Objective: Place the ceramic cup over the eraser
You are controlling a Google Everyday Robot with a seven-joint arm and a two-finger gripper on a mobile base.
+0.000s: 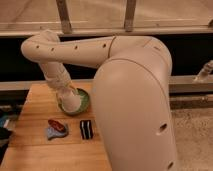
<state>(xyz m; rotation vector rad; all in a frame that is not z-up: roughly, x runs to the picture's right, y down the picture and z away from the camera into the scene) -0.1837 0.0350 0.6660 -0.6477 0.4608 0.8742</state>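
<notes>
The eraser (pixel 86 129), a small black block with white stripes, lies on the wooden table (pixel 40 100) just in front of the green bowl (pixel 83 103). My gripper (pixel 71 102) is at the end of the white arm and is well above the green bowl, behind and left of the eraser. A white tapered shape at the arm's end could be the ceramic cup, but I cannot tell it apart from the wrist.
A red-and-dark object on a blue-grey piece (pixel 56 129) lies left of the eraser. My large white arm body (pixel 135 105) hides the table's right side. A dark wall and a metal rail (pixel 100 31) run behind the table. Dark items sit past the left edge (pixel 4 131).
</notes>
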